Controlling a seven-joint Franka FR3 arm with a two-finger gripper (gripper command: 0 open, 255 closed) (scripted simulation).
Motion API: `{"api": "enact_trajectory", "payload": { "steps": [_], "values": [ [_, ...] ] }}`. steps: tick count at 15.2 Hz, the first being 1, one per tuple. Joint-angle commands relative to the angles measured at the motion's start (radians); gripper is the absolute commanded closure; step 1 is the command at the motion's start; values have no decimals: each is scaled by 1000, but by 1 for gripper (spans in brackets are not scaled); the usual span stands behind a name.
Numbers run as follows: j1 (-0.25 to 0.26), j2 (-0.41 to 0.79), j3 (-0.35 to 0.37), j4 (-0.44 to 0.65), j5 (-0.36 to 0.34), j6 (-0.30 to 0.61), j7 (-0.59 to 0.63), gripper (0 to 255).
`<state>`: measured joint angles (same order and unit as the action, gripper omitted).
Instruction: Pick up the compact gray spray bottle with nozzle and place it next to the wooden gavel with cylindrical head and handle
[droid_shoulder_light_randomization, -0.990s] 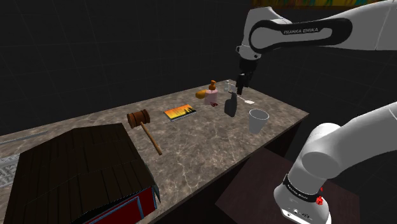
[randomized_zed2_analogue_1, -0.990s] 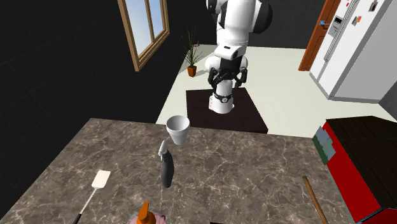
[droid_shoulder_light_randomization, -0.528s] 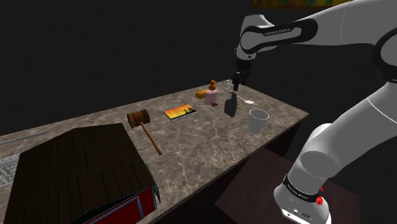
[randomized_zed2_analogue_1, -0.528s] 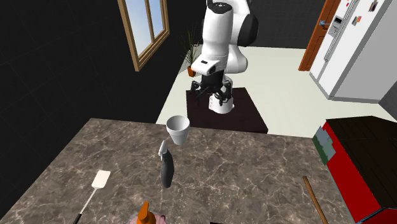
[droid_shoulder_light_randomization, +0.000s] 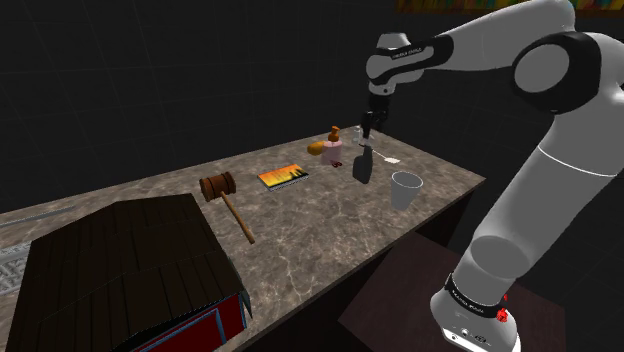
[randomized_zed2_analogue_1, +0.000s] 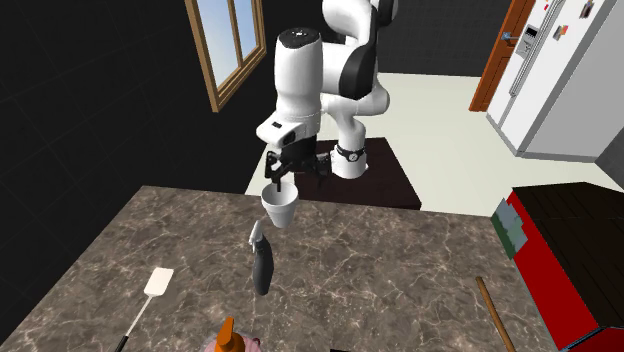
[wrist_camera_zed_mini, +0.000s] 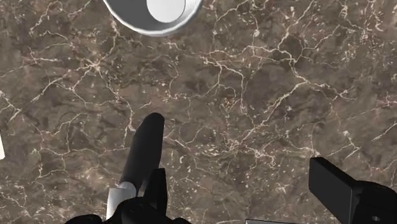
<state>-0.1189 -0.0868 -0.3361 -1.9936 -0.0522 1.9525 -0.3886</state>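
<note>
Arm has swung in over the brown marble counter (droid_shoulder_light_randomization: 330, 232). Black gripper (droid_shoulder_light_randomization: 366, 128) hovers above the upright dark gray spray bottle (droid_shoulder_light_randomization: 363, 166), fingers wide apart and empty (bottle beside one finger). The bottle stands near the white cup (droid_shoulder_light_randomization: 405, 188), well apart from the brown wooden gavel (droid_shoulder_light_randomization: 224, 194).

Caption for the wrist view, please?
Open hand hovering over a marbled counter, dark spray bottle by one finger, white cup beyond.

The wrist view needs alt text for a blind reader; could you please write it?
The open black gripper hangs over a brown marbled counter, a dark grey spray bottle beside one finger, not clasped. A white cup stands beyond.
</note>
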Motion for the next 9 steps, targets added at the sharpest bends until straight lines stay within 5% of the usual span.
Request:
{"api": "enact_trajectory", "payload": {
  "steps": [1, 9],
  "values": [
    [-17, 85, -26, 70, 36, 11, -36, 0],
    [-105, 357, -68, 321, 174, 5, -127, 0]
  ]
}}
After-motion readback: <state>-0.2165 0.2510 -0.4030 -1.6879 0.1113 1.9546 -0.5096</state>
